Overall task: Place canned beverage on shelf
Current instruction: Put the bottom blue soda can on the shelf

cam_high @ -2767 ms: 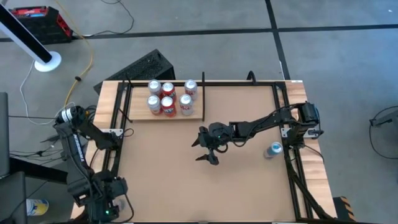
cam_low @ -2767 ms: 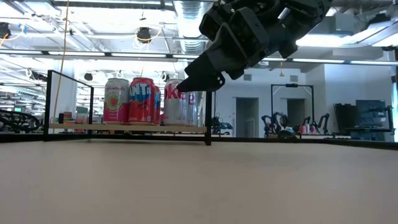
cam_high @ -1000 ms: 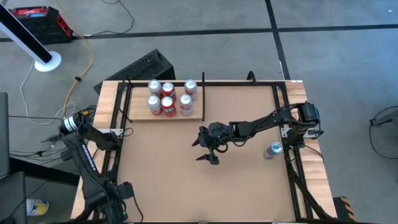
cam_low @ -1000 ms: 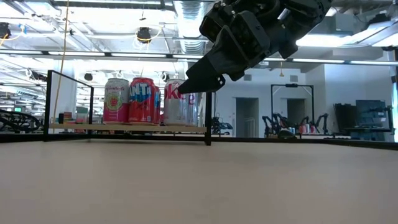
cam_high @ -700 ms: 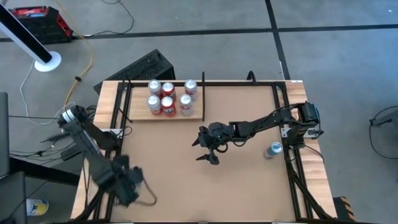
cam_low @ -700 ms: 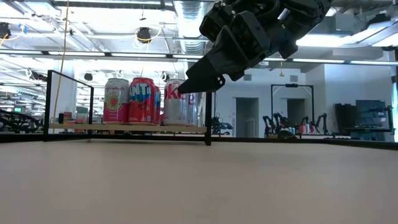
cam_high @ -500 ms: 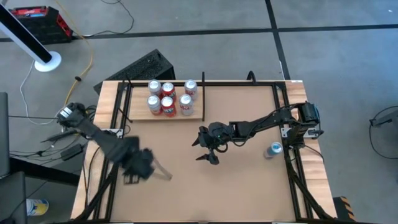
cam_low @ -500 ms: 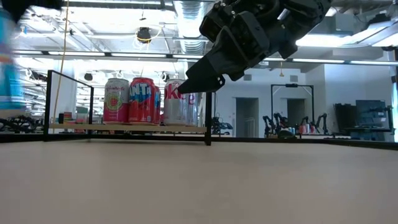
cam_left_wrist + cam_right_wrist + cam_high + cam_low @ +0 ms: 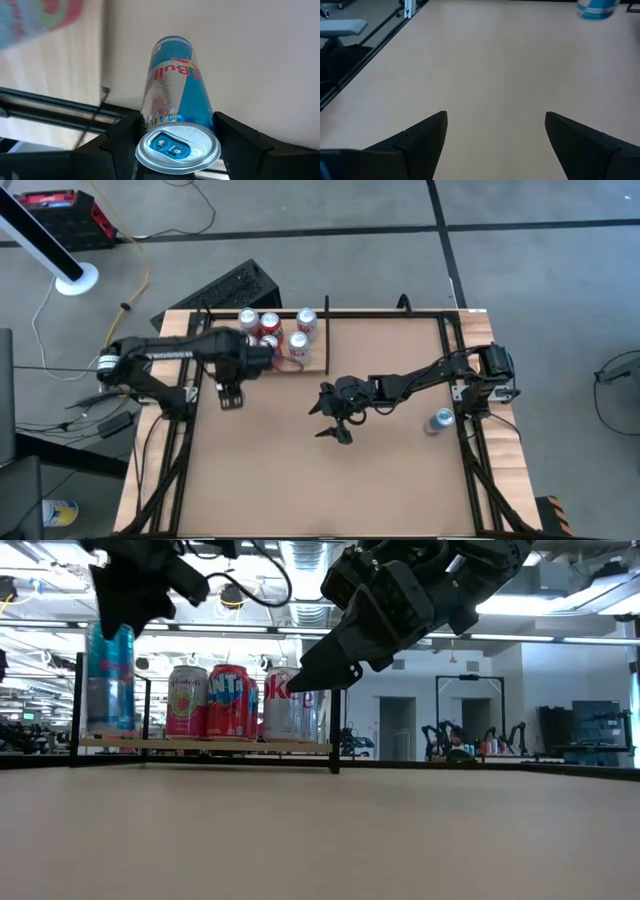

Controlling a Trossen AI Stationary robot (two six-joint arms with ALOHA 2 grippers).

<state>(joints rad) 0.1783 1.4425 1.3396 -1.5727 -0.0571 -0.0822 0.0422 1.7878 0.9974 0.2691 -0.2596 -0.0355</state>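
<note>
1. Blue can: prob light, rigid, slick thin wall; pinched at upper sides by left gripper fingers, hanging over table nr shelf front-left corner.
2. Shelf beyond fingertips: approx 5 cans upright.
3. Right gripper spread wide, empty, mid-table; another can behind it.

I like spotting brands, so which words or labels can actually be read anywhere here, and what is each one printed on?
"Bull": on the tall blue and silver can held in the left gripper, left wrist view.
"NT": part of a word on the red can on the pale-wood shelf, low view.
The pink can beside it: lettering too small to read.
</note>
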